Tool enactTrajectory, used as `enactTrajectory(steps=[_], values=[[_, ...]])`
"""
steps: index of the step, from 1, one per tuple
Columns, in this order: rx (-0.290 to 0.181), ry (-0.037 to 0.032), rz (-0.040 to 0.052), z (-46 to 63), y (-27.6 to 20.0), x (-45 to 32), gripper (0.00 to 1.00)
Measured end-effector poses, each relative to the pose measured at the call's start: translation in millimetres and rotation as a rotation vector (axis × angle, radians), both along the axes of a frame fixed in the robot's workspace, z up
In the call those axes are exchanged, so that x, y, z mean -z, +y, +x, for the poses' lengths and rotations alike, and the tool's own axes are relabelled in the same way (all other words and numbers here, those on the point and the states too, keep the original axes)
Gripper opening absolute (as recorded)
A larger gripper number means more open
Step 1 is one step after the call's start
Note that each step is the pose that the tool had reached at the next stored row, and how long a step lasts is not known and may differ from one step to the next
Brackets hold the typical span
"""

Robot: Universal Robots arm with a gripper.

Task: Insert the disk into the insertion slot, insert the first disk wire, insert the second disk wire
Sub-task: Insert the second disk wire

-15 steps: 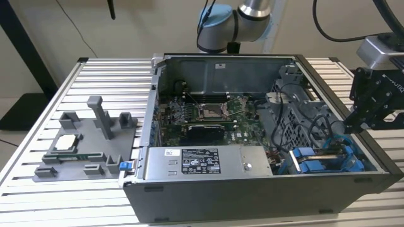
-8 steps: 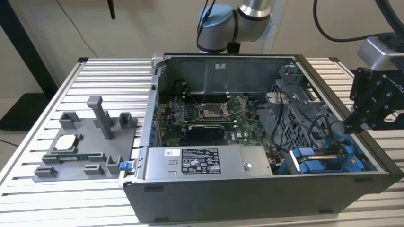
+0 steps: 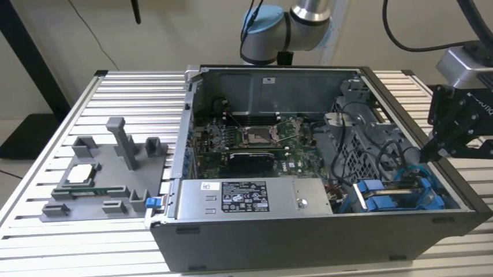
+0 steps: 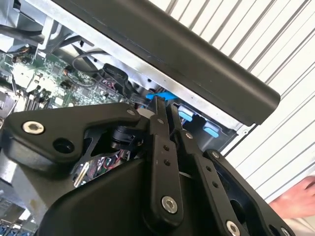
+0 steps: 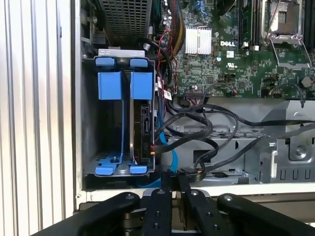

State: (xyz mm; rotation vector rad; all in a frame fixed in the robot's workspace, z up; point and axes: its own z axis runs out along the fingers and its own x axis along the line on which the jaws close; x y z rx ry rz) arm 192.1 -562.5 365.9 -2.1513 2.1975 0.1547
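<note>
**Open computer case on the slatted table, with your gripper at its rim.**
The drive cage stands in the case corner at the exterior view's right. In the first wrist view, the disk sits edge-on in the insertion slot, beside a second blue carrier. Your gripper hangs by the cage with its fingers drawn together. A blue cable runs to their tips; whether they pinch it you cannot tell.

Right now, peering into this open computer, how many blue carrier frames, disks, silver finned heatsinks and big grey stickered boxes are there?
blue carrier frames: 2
disk: 1
silver finned heatsink: 1
grey stickered box: 1
Total: 5
</note>
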Motion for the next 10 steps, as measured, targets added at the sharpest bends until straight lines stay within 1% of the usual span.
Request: enactTrajectory(steps=[6,7,10], values=[[0.0,0.0,0.004,0.0,-0.3,0.5,1.0],[0.0,0.0,0.004,0.0,-0.3,0.3,0.0],[0.0,0.0,0.0043,-0.1,-0.3,-2.6,0.0]])
